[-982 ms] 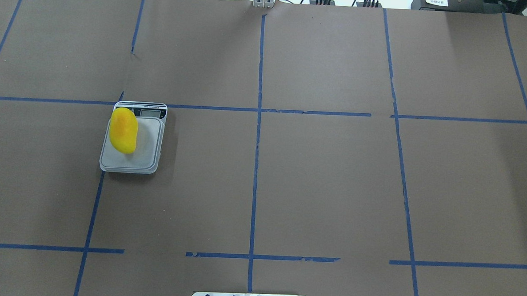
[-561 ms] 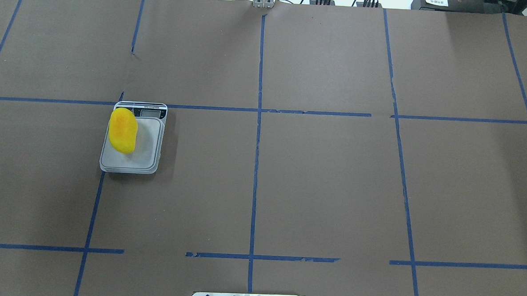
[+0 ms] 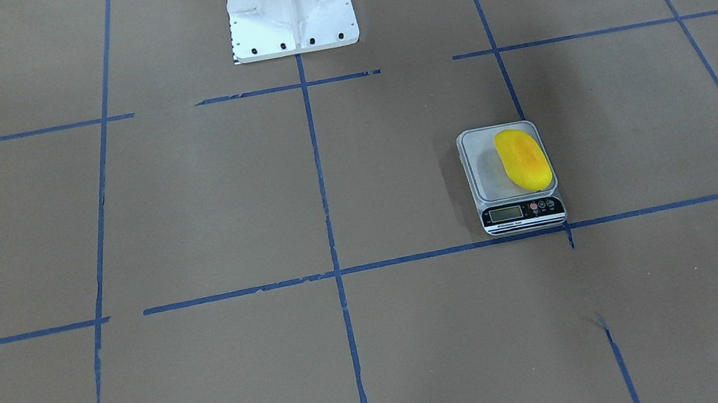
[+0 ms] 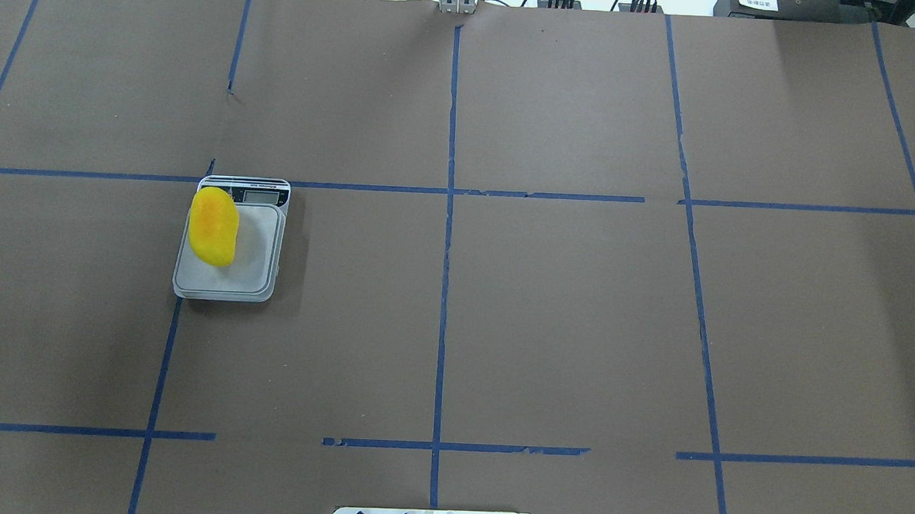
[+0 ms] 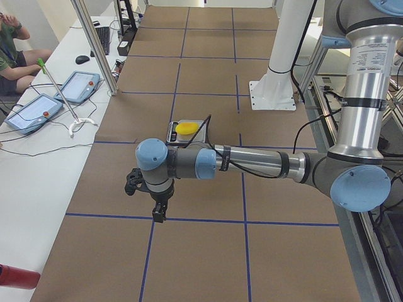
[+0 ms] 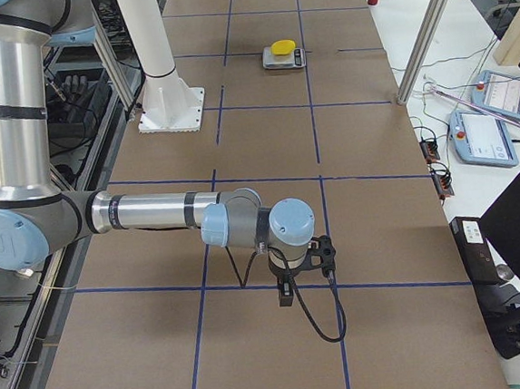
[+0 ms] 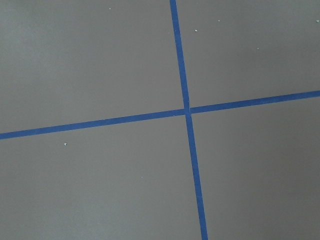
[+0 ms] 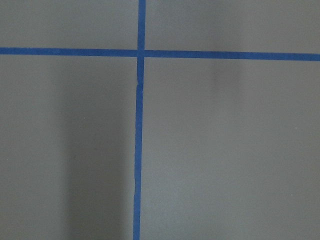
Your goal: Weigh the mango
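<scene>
While mango (image 4: pixel 213 226) lies on scale (image 4: pixel 250 267), tape (image 4: pixel 368 187) adjoins.

scale display (image 3: pixel 505 213) — reading too small

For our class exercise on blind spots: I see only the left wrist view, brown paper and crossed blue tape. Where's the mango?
Observer: The mango lies on the platform of the digital scale, nothing touching it.
Operator: Can you read the weight?
Observer: Its display is on the edge nearest the front-facing camera; the digits are too small to read.
Operator: Where's my gripper?
Observer: The left gripper hangs over the table, apart from the scale.
</scene>
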{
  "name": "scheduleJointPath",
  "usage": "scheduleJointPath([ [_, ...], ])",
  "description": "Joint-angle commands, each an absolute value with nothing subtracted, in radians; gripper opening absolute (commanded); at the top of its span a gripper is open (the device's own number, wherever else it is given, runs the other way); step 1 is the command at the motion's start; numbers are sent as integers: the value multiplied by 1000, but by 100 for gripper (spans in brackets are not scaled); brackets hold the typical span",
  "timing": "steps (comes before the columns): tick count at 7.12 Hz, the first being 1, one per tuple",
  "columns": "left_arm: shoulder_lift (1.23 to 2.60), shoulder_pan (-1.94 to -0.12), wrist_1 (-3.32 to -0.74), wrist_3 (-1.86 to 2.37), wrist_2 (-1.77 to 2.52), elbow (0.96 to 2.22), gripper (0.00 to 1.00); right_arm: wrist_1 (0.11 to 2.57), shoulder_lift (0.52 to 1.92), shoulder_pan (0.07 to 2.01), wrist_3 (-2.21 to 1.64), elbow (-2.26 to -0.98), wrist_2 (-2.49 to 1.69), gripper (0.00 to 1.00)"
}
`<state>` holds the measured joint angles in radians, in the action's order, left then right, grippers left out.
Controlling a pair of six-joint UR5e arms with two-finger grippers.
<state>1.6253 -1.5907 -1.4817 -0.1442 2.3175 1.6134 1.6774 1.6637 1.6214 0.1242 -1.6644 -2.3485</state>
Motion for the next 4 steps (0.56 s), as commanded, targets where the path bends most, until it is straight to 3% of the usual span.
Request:
scheduleJointPath([
  [1, 1605, -1591, -1482, -146, 2318, 1612, 100, 1677, 1663, 1621, 124, -1664, -2349, 100],
  [4, 1568, -1591, -1486, -144, 2319, 1612, 100, 1678, 1663, 1621, 123, -1664, -2349, 100],
])
